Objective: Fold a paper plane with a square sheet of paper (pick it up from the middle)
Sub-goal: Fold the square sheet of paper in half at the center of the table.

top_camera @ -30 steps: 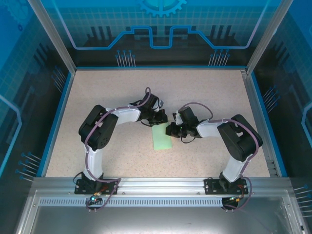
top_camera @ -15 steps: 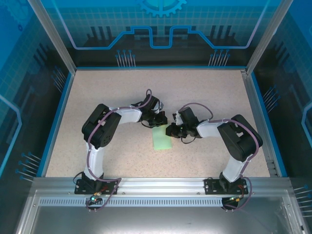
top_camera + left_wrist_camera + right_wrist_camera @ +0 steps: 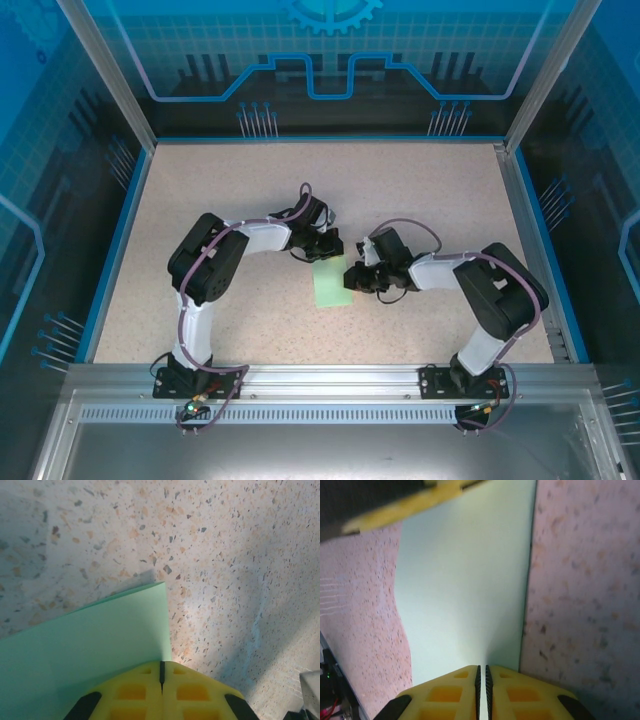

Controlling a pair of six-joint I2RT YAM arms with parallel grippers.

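left gripper (image 3: 324, 246) sits at the far edge of the sheet of paper (image 3: 331, 287), touching it. in the left wrist view its yellow fingers (image 3: 132, 692) are pressed together w/ just a thin dark seam betw them. the green paper's edge runs straight down into that seam, so it looks clamped on the sheet right at the edge. the rest of the sheet spreads out to the left of the fingers, one corner pointing away over the speckled table (image 3: 225, 555).

sheet of paper is pale mint and plain. it lies approx mid table, betw the two grippers. from above it reads as a narrow rectangle, long side running far-to-near, not square. in the right wrist view it bows, its left edge curving, so it isn't lying fully flat.

right gripper (image 3: 352, 276) comes in from the rt and meets the sheet's rt edge about midway along. its fingers (image 3: 445, 695) are nearly closed, only a narrow slit, w/ the paper running into the slit: over the sheet, not pinching it. a yellow finger of the left gripper shows at top left of that view, at the paper's far end. the two grippers are near each other but apart.
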